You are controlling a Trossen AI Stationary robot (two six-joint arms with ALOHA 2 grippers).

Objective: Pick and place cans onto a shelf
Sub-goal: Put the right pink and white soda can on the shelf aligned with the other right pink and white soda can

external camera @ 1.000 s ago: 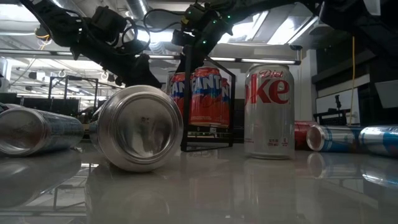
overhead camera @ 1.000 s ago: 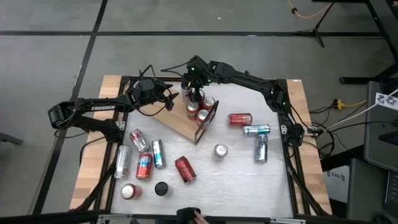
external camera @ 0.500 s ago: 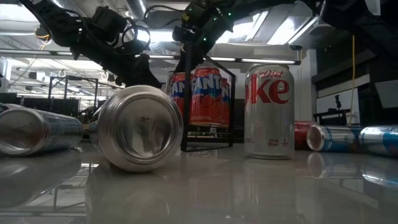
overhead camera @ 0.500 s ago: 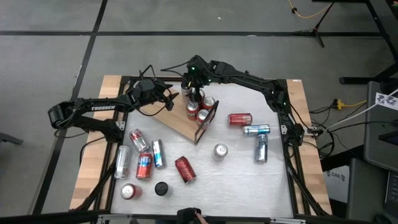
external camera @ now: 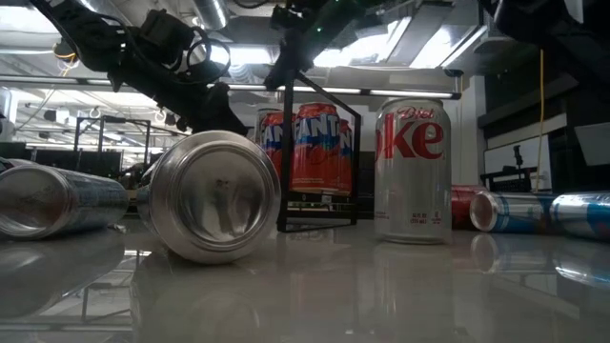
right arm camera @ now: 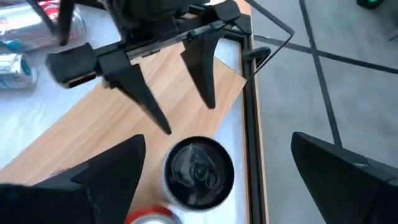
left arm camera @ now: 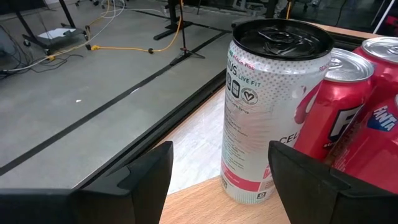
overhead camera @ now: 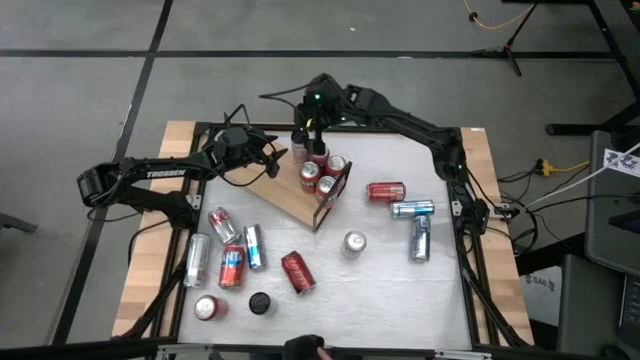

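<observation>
Across the white tabletop (overhead camera: 380, 270) cans (overhead camera: 298, 271) lie scattered — both hands (overhead camera: 318, 118) open, grey floor (overhead camera: 90, 110) around.

Even, soft light falls on the white glossy desk (overhead camera: 380, 270) from above. At desk height, bright ceiling lights backlight the arms; the mirror-like desk reflects the cans, and the nearest lying silver can (external camera: 214, 195) is blurred.

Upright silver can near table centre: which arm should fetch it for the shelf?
Right, probably. The right gripper is open and empty above the shelf, just off the black-topped can. The silver can stands right of the shelf. The left gripper is open at the shelf's far-left edge.
</observation>
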